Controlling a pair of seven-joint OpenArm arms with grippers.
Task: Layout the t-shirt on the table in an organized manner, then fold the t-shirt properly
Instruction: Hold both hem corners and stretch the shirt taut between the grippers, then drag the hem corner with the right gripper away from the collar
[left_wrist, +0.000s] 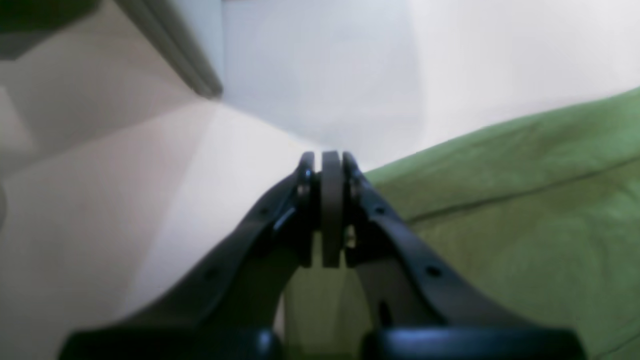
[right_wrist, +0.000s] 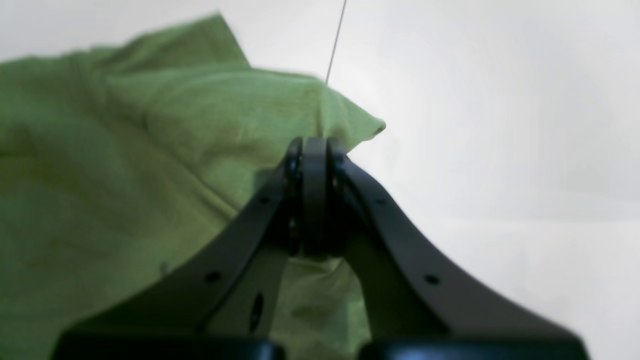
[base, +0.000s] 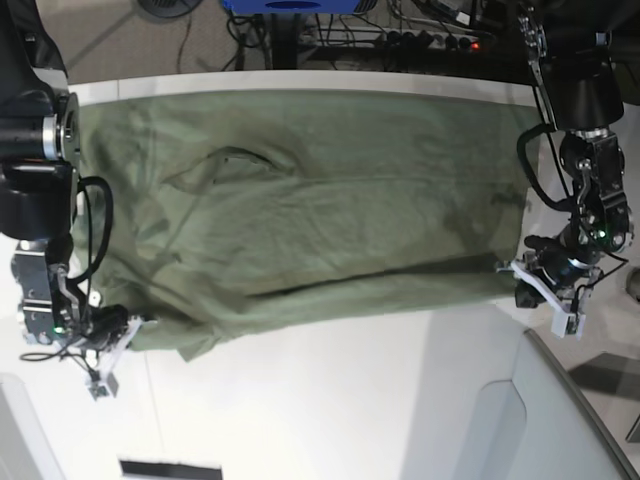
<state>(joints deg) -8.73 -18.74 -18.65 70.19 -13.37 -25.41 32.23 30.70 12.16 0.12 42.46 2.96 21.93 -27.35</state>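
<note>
The t-shirt (base: 300, 230) is soft, matt, wrinkled green cloth. The desk (base: 330, 400) is smooth, white and faintly glossy. Both tools look like matt black plastic.

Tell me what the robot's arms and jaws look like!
Both arms are black, built from chunky round joints, with black cables looping beside them. The left arm and the right arm each carry a white piece near the wrist. Up close, the left gripper and right gripper have curved black jaws dotted with small holes, with flat grey pads at the tips.
</note>
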